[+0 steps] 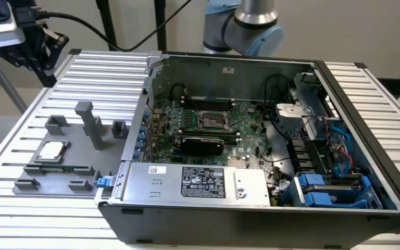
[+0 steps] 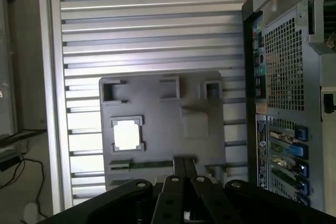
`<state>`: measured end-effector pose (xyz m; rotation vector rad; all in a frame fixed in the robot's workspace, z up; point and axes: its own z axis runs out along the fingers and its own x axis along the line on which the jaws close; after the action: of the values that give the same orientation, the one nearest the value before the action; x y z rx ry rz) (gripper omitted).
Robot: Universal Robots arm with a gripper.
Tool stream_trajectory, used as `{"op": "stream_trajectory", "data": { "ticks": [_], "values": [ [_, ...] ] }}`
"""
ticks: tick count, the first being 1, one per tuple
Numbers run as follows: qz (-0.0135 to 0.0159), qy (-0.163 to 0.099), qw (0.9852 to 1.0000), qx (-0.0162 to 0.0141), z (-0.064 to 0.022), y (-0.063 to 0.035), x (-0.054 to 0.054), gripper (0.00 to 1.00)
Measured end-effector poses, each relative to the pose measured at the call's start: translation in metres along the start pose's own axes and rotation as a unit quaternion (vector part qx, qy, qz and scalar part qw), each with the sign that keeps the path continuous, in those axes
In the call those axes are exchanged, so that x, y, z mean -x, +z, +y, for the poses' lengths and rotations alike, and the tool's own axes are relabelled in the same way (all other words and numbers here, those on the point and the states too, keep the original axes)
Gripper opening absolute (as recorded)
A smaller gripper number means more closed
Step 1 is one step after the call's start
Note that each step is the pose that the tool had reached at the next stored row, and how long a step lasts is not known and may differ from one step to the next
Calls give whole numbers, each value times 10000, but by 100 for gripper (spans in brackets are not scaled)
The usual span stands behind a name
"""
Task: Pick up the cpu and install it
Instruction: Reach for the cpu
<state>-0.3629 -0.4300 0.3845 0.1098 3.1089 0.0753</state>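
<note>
The cpu (image 1: pixel 50 151) lies flat, silvery top up, in a square pocket of the grey fixture plate (image 1: pixel 82 156). The plate rests on the slatted metal table (image 1: pixel 102 67), on the exterior view's left of the open computer case (image 1: pixel 366 109). Nothing touches the cpu.

Wrist view: the gripper (image 2: pixel 184 160) hangs above the fixture plate (image 2: pixel 157 145). Its two fingers (image 2: pixel 178 169) are pressed together with nothing between them. The cpu (image 2: pixel 127 134) is apart from the fingertips, with bare plate between them.

The case lies on its side, cover off, motherboard (image 1: pixel 249 120) exposed. The black socket frame (image 1: pixel 210 121) sits near the middle of the board, and no silvery chip shows in it. The power supply (image 1: pixel 200 182) is at the near edge of the case. The arm (image 1: pixel 245 23) rises behind the case's far wall.

The cpu is not yet picked up.
</note>
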Motion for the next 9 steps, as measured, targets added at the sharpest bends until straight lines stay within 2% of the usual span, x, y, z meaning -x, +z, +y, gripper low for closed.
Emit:
{"op": "stream_trajectory", "data": {
  "ticks": [9],
  "values": [
    [0, 0, 10000, 0, -36, 139, -412, 11]
  ]
}}
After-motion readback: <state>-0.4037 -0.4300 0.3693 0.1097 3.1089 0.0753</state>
